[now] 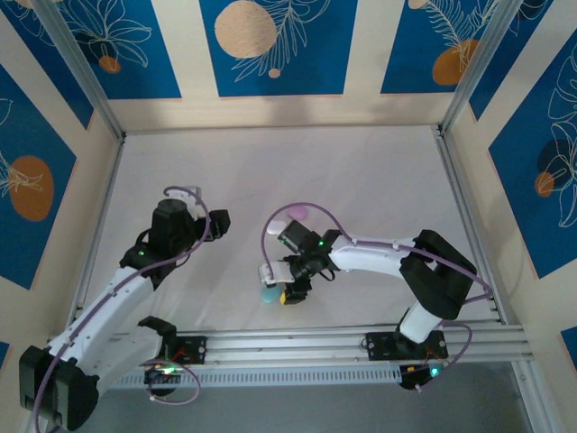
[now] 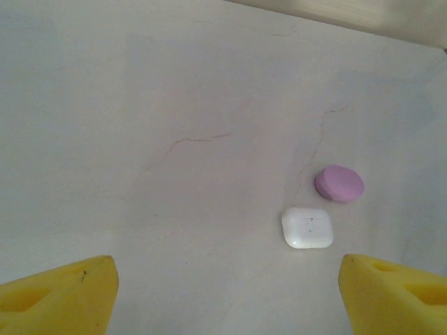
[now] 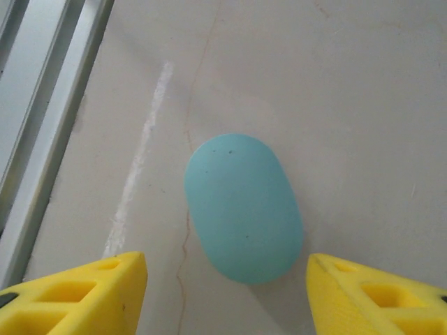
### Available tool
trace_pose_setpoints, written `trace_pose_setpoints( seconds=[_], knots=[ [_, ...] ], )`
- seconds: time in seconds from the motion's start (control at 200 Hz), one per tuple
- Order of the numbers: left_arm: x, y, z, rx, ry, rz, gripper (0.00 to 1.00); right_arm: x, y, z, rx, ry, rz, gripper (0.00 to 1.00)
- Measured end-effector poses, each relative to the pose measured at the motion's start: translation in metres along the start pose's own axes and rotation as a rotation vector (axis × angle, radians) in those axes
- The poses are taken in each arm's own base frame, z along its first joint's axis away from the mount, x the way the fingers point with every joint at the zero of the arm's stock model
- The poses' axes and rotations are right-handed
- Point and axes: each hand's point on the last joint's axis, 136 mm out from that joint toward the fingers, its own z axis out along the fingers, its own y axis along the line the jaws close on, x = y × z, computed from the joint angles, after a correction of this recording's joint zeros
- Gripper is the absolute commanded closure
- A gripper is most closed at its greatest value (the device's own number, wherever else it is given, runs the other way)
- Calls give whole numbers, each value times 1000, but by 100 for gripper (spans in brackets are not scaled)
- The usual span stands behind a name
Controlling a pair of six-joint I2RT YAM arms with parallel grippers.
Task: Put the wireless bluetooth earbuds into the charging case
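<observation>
The right arm (image 1: 379, 253) is stretching leftward across the white table (image 1: 361, 171). Its right gripper (image 3: 223, 264) is pointing down, yellow fingers (image 3: 84, 293) standing wide apart on either side of the closed cyan charging case (image 3: 243, 206), which is lying near the front rail (image 1: 361, 338). The left arm (image 1: 135, 271) is reaching forward, its left gripper (image 2: 225, 265) likewise gaping over bare tabletop and facing the closed white charging case (image 2: 307, 227) and pink charging case (image 2: 339, 183), which are lying just beside each other. Faint dark marks on the white lid are proving too small to read.
</observation>
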Motion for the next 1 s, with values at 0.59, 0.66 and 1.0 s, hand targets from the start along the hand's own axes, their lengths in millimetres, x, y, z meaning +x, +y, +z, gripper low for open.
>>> trace_pose_setpoints(
  seconds=[0.59, 0.66, 1.0],
  knots=[
    [7, 5, 1, -14, 17, 13, 18, 8, 0, 29, -76, 66, -40, 46],
    [8, 5, 2, -16, 19, 12, 18, 8, 0, 30, -77, 68, -40, 47],
    [12, 0, 3, 17, 40, 11, 19, -3, -12, 23, -3, 31, 37, 61]
  ],
)
